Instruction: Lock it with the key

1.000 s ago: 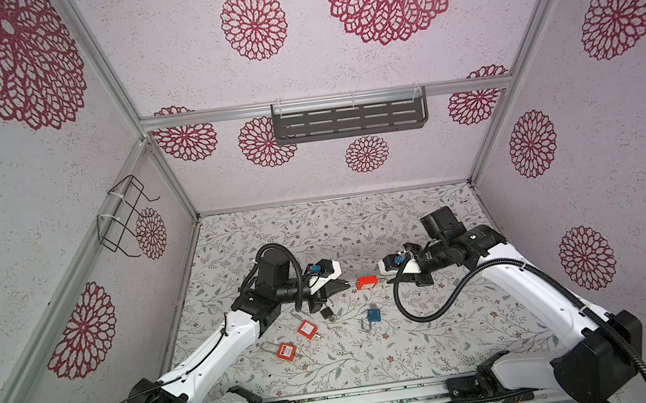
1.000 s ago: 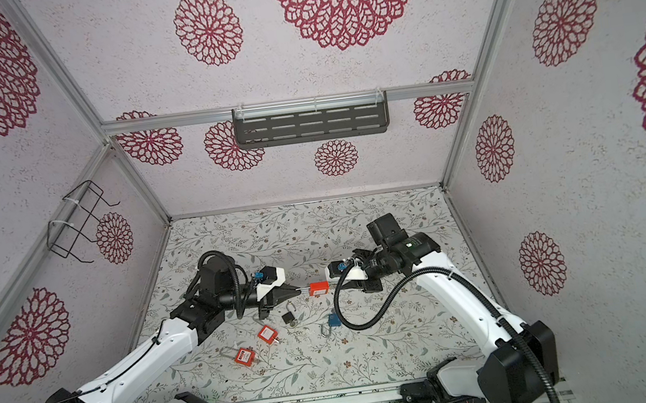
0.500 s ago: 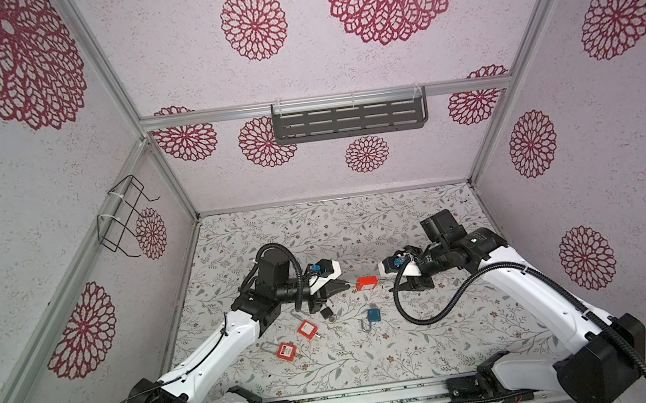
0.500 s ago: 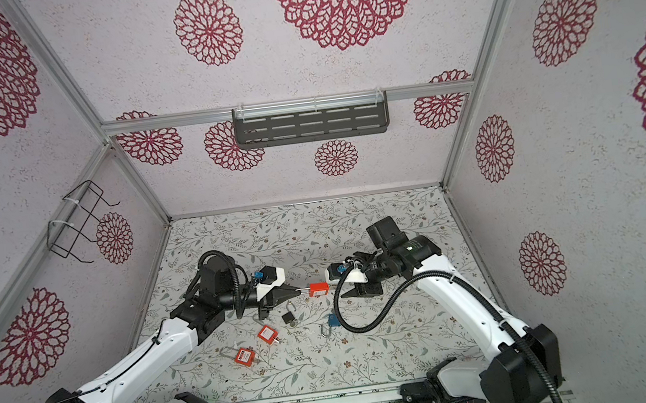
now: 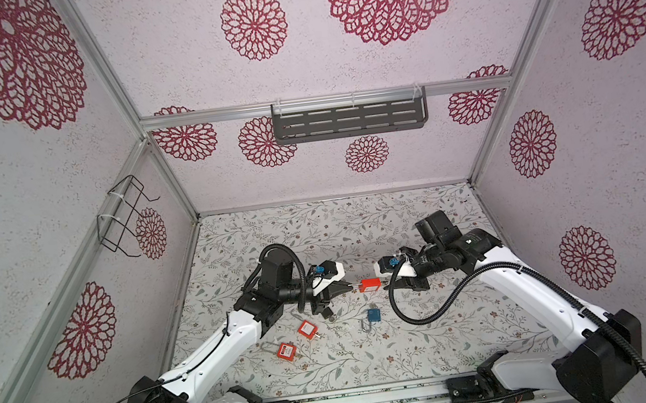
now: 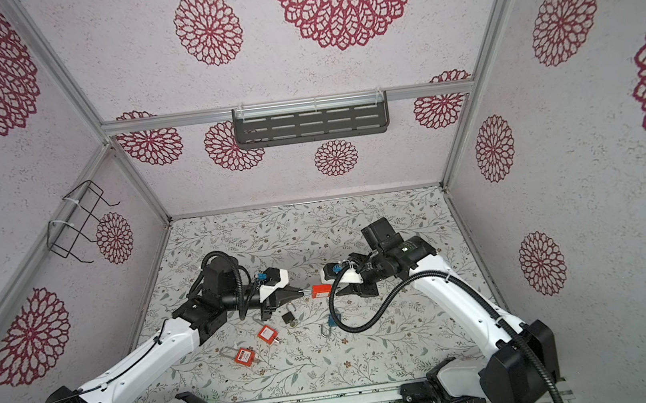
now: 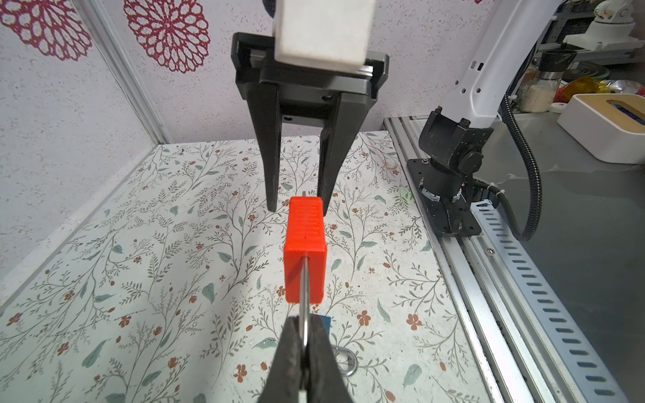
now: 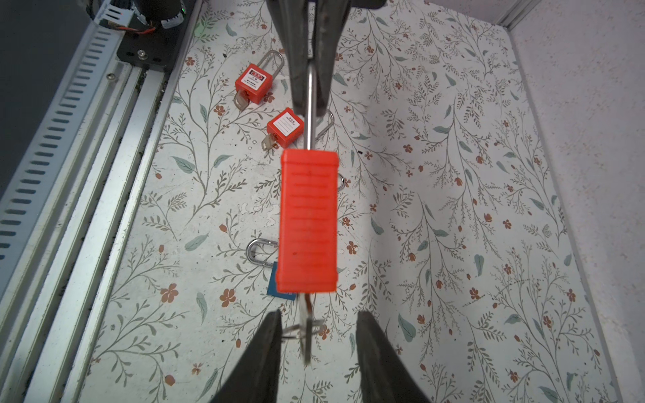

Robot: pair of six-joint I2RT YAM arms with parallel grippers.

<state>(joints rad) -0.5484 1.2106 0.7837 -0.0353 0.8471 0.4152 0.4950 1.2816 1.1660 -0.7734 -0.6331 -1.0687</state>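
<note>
Two pincers face each other above the floral counter (image 5: 435, 343): left pincer (image 5: 349, 287) pinching the steel shackle (image 7: 305, 286) of a red block-shaped padlock (image 5: 369, 285) aloft, right pincer (image 8: 319, 315) spread around its small metal key (image 8: 306, 343). Light and rigid, I judge; the slim key wants gripping across its flat faces.

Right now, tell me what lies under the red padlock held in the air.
A blue padlock lies on the table below it. In the right wrist view its steel loop and one corner show; the red padlock covers the rest of its body.
</note>
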